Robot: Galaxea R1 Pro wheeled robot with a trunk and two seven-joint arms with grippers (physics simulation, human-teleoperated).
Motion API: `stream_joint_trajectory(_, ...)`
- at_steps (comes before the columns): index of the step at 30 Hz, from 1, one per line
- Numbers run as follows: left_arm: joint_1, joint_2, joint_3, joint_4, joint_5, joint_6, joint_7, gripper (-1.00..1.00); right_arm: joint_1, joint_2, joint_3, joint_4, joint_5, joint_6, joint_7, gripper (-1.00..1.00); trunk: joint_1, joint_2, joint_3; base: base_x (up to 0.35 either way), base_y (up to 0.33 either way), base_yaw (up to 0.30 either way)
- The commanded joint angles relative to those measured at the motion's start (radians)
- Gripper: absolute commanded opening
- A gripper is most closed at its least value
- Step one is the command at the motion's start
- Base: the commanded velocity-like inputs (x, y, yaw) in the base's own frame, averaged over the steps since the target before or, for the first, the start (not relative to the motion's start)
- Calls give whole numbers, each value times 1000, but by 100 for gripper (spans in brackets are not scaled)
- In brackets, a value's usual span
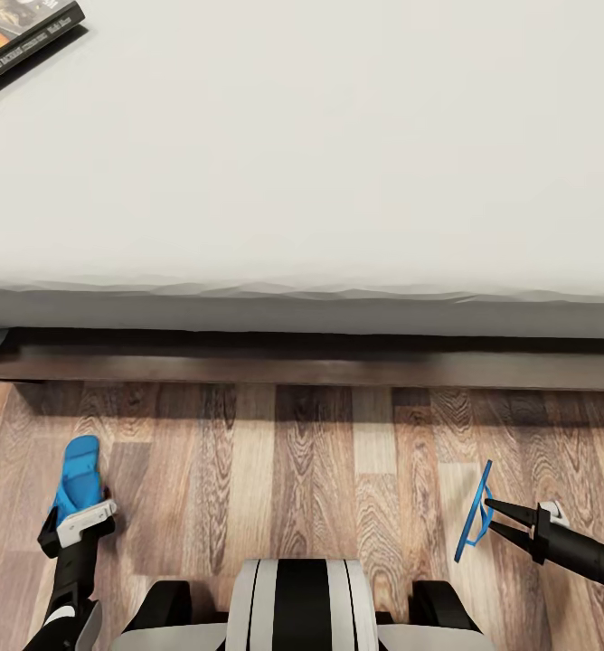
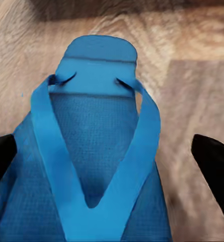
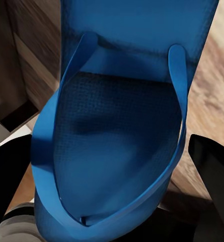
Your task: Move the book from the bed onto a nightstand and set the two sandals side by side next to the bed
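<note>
Left claw (image 1: 74,523) hangs low over the wood floor (image 1: 302,470) near the bed's left end, straight above the left sandal (image 1: 76,479), which lies flat on the planks with its sole down and straps up, just out from the dark bed frame (image 1: 302,369). In the left wrist view this sandal (image 2: 94,151) sits between the two black fingertips (image 2: 215,161), which stand wide apart at either side of it; fingers look open, whether they touch the sandal's edges cannot be told. Right claw (image 1: 499,523) is out to the right, pointing inward, with its two thin black fingers (image 1: 510,512) spread in a narrow V around the strap of the right sandal (image 1: 474,524). That sandal is up on edge, sole nearly vertical, off the flat of the floor; it looks hooked or gripped by the strap, but a firm pinch cannot be confirmed. In the right wrist view the sandal (image 3: 127,126) faces the camera strap side on, fingertips (image 3: 212,166) dark at both sides, floor and frame behind. Sandals are well apart, only the left one lying on the floor strip beside the bed. The book (image 1: 22,36) lies flat on the white mattress (image 1: 338,154) at its far left corner.
</note>
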Motion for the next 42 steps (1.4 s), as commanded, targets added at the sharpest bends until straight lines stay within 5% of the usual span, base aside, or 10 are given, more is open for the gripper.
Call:
stream_joint_trajectory(1,-1,-1,5,1,-11,-4,4,100,0,0,0,1,-3,8,2,-100,0,0,0,0,0,0)
stream_joint_trajectory(42,-1,-4,7,1,-11,-3,4,100,0,0,1,-1,-3,8,2,-100,0,0,0,-6,0,0)
